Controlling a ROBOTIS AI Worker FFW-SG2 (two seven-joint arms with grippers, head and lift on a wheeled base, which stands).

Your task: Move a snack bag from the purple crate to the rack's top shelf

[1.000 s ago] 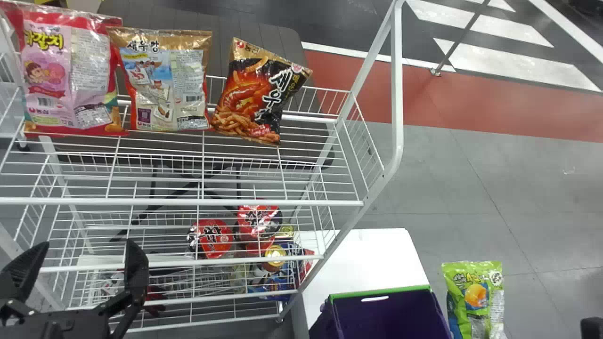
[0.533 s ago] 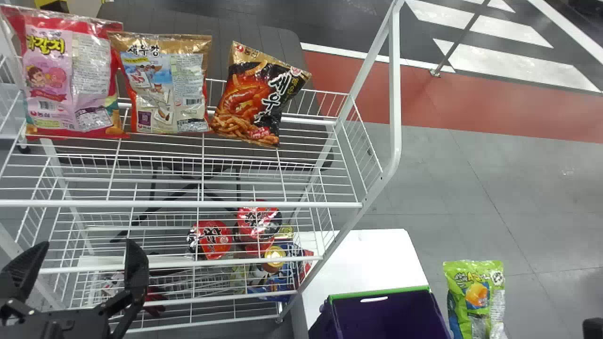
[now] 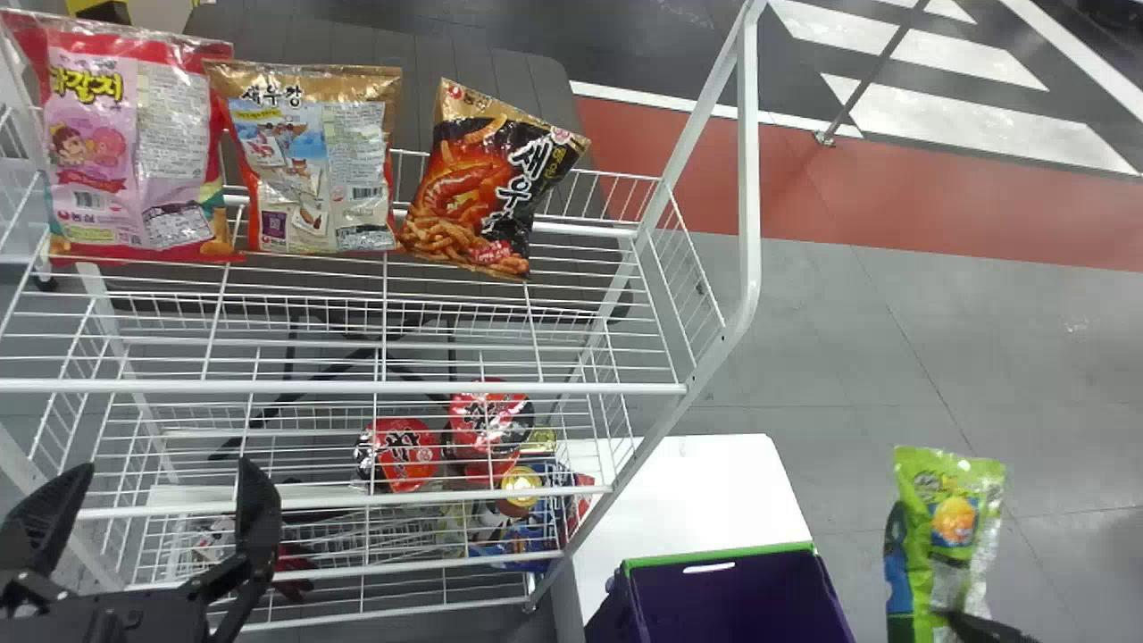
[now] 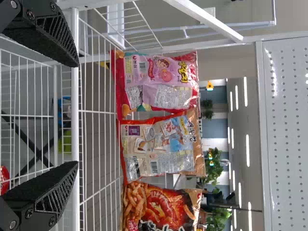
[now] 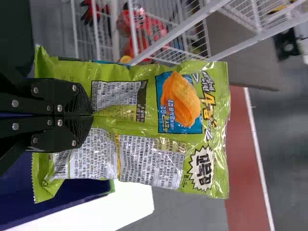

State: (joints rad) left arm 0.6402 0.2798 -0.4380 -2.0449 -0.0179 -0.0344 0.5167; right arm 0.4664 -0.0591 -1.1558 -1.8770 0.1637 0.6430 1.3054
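Rack of white wire fills the left of our head view. On its top shelf we see a pink-and-red bag, a gold-and-red bag and, nearest the rack's right end, a tilted black-and-orange bag. Red cups sit lower in the rack. Just right of the rack are our white tabletop and the purple crate with its green rim. Farther right of the rack, our right end effector holds the green snack bag nearly upright, out past the crate. Our left end effector is on the near side of the rack, toward its left part, spread wide.

In our left wrist view, the fingertips stand well apart by the rack's front rail, with the three bags beyond it.

In our right wrist view, the end effector is narrow, pinching the snack bag near its lower end, with the bag apart from the rack behind.
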